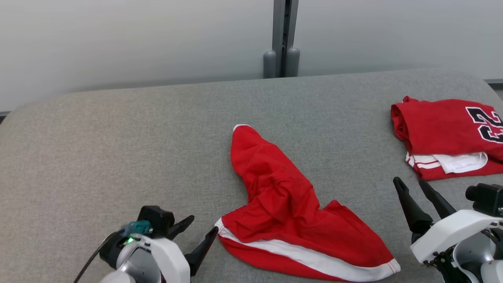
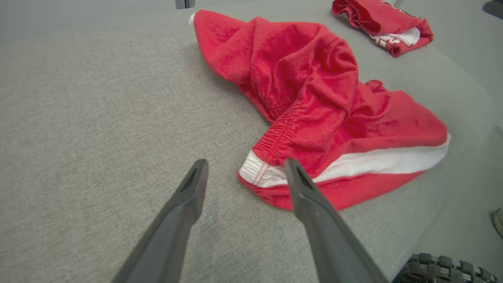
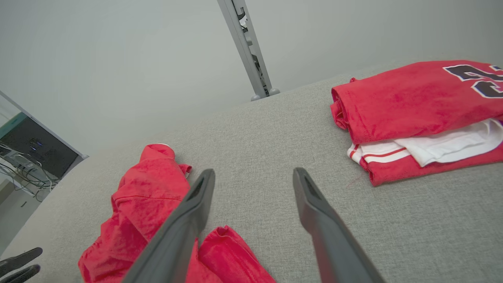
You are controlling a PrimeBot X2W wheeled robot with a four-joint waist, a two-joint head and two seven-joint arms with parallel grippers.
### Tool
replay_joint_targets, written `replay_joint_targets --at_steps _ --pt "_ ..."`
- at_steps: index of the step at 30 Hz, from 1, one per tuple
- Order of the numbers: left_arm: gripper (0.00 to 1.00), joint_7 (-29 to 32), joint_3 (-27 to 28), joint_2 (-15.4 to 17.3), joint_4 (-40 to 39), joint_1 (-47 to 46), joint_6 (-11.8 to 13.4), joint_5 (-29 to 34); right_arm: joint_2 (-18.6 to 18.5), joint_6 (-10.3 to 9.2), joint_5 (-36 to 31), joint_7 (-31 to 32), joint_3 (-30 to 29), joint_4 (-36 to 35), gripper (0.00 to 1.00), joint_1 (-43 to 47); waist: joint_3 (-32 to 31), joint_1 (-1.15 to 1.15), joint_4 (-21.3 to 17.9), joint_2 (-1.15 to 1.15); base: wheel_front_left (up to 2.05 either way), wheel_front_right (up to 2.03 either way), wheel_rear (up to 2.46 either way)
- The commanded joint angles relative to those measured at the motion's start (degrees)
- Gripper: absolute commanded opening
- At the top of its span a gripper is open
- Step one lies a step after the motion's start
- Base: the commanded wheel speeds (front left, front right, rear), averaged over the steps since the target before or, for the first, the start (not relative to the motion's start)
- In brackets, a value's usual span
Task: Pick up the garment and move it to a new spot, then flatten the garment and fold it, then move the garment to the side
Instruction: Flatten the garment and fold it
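Though near the right fingers, folded red jersey apart from crumpled garment.

Support: grey fabric-covered surface, far corners rounded. Crumpled red shorts, white side stripe, lay at centre, reaching toward near edge. Folded red jersey, dark number on top, lay at right, farther back, well apart from shorts.

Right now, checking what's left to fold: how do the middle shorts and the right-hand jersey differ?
The shorts lie crumpled and spread out; the jersey is folded flat. The shorts carry a white stripe; the jersey shows dark numerals. Both are red with white trim, on the grey pad.
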Motion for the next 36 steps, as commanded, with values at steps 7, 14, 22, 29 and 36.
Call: replay_joint_targets --at_steps 7,14,22,29,36 --pt "1.00 6.3 -10.8 6.7 -0.4 -8.5 0.0 -8.7 -1.3 0.01 0.3 -1.1 1.1 1.6 1.00 -2.8 3.5 0.00 -1.9 0.00 0.00 0.00 0.00" --pt "1.00 5.7 -19.3 8.8 3.5 -15.0 0.0 -13.2 -1.9 0.01 0.5 -1.5 1.8 2.5 1.00 -4.4 5.3 0.00 -3.6 0.00 0.00 0.00 0.00" --pt "0.00 2.8 -24.5 9.2 6.7 -18.6 0.0 -16.0 -2.2 0.01 0.4 -2.2 1.8 3.1 1.00 -4.8 5.3 0.00 -4.0 0.00 0.00 0.00 0.00" --pt "0.00 -1.3 -23.9 9.6 8.2 -17.7 0.2 -18.5 -2.0 0.01 -0.1 -2.4 1.0 4.0 1.00 -3.6 3.4 0.00 -2.4 0.00 0.00 0.00 0.00" --pt "0.00 -3.6 -22.6 10.9 5.7 -12.7 2.7 -20.8 -2.0 0.01 -0.3 -2.8 0.5 4.4 1.00 -2.7 1.4 0.00 0.8 0.00 0.00 0.00 0.00"
